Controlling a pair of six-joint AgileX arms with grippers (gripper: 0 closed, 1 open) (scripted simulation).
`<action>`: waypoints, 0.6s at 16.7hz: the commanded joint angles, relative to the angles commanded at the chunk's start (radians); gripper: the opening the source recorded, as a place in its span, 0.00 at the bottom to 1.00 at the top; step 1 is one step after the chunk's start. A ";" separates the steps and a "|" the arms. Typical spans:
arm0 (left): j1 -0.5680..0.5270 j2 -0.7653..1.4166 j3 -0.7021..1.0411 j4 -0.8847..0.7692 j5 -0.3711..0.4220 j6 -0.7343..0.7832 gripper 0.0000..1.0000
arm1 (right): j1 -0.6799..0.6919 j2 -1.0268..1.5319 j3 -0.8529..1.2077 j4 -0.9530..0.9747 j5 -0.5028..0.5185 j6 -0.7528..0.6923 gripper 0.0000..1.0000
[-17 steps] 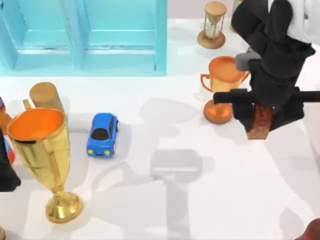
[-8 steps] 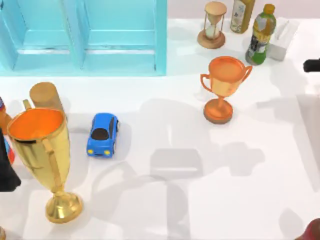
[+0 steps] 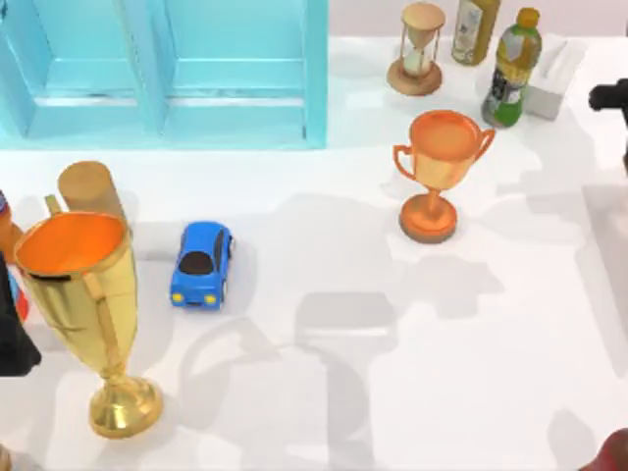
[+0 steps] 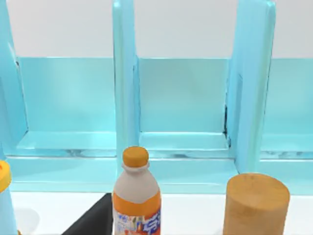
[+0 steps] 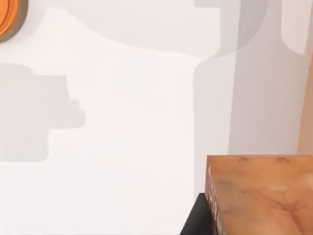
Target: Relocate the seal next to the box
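Orange-capped bottle [image 4: 137, 198] label writing is unreadable.

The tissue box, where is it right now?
The tissue box sits at the top view's far right corner, right beside the green bottle.

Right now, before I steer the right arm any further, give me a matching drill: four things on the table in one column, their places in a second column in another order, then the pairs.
Things:
1. white rectangular tissue box
2. small blue toy car
3. wooden hourglass
4. large gold trophy cup

Places:
A. middle of the table's left half
B. far right corner, beside the green bottle
C. near left edge
D. far edge, behind the orange trophy cup

Pairs: 1-B, 2-A, 3-D, 4-C
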 joint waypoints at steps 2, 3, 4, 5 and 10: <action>0.000 0.000 0.000 0.000 0.000 0.000 1.00 | 0.000 -0.002 -0.004 0.083 -0.028 -0.008 0.00; 0.000 0.000 0.000 0.000 0.000 0.000 1.00 | 0.003 -0.002 -0.017 0.122 -0.036 -0.007 0.00; 0.000 0.000 0.000 0.000 0.000 0.000 1.00 | 0.007 -0.001 -0.037 0.154 -0.041 -0.003 0.00; 0.000 0.000 0.000 0.000 0.000 0.000 1.00 | 0.012 0.000 -0.064 0.177 -0.041 0.002 0.00; 0.000 0.000 0.000 0.000 0.000 0.000 1.00 | 0.015 0.015 -0.224 0.169 0.023 0.026 0.00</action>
